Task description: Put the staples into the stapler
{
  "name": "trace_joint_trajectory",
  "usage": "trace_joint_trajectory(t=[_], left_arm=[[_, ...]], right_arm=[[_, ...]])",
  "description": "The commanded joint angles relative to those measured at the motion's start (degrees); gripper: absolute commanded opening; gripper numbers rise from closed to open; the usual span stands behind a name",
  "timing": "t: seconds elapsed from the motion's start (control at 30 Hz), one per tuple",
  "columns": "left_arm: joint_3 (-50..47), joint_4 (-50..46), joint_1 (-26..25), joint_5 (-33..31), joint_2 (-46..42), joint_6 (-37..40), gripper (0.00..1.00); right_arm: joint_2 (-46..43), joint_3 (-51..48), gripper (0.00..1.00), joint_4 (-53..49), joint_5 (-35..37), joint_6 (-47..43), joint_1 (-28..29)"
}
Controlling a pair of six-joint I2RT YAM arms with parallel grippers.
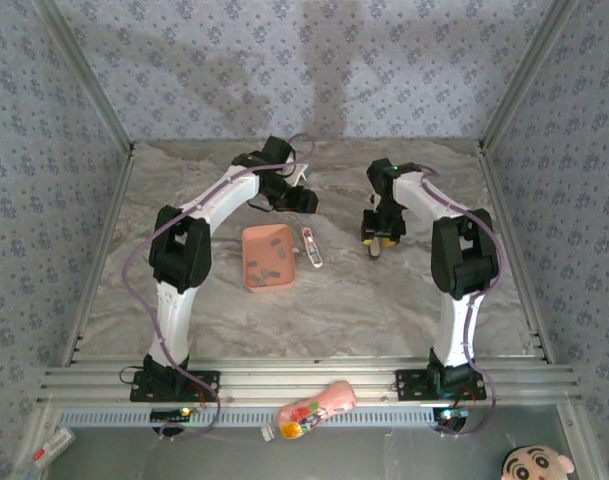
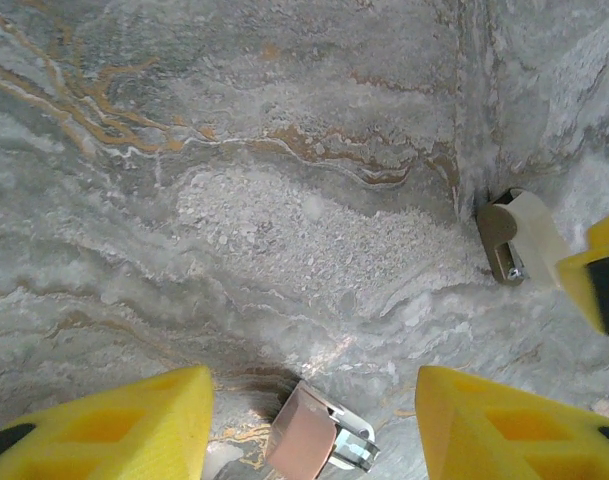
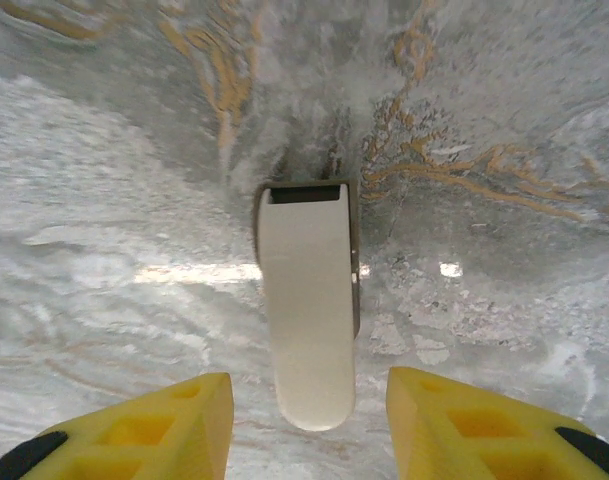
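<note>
The stapler [image 3: 306,310], white-topped with dark metal sides, lies flat on the marble table between the yellow fingers of my right gripper [image 3: 309,380], which is open and not touching it. From above, this gripper [image 1: 378,240] hovers over the stapler [image 1: 374,251]. The left wrist view shows the same stapler [image 2: 506,238] at the right, pinkish-brown and white. My left gripper [image 2: 312,385] is open above a second small pink-and-silver piece [image 2: 314,440], which I cannot identify; from above, that piece [image 1: 312,247] lies near the left gripper [image 1: 302,200]. Dark staples [image 1: 269,256] lie in the salmon-pink tray [image 1: 254,285].
A pink bottle [image 1: 314,408] with a colourful label lies in front of the metal rail [image 1: 304,382] at the near edge. Patterned walls close in the table on the left, right and back. One yellow finger [image 2: 594,280] of the right gripper shows in the left wrist view.
</note>
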Motion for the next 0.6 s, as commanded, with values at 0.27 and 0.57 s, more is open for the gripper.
trace_joint_trajectory(t=[0.27, 0.57], left_arm=[[7.2, -9.1, -2.5, 0.3, 6.1, 6.7, 0.56], [6.9, -11.4, -3.5, 2.7, 6.6, 8.5, 0.56]], right_arm=[[-8.5, -0.5, 0.46, 4.0, -2.8, -0.5, -0.3], [-11.3, -1.5, 0.46, 4.8, -2.9, -0.3, -0.3]])
